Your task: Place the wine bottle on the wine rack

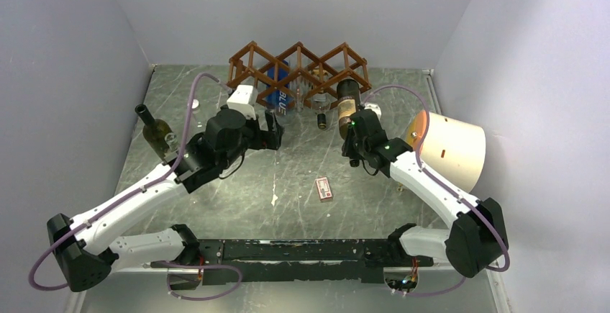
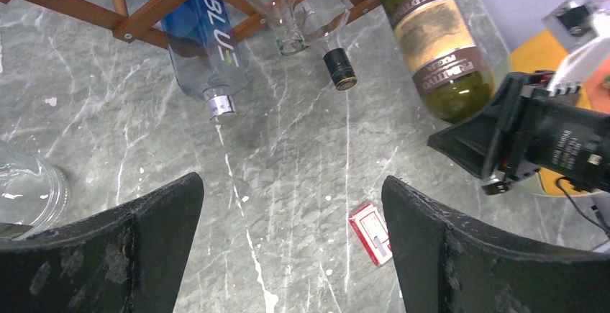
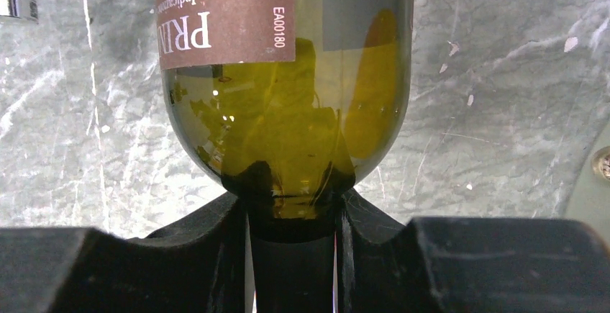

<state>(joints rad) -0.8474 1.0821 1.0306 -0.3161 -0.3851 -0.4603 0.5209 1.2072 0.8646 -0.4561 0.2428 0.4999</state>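
Low in the overhead frame, bare grey veined stone table lies open between my arms, broken only by a small red-and-white box at centre. Above it my left gripper hangs with jaws spread wide, holding nothing. Right of centre, my right gripper is clamped on the neck of the wine bottle, smooth olive glass with a matt brown label. Its butt reaches the right-hand cell of the wine rack, a reddish slatted lattice near the back wall; whether it rests on the slats I cannot tell. A blue bottle lies in the rack to its left.
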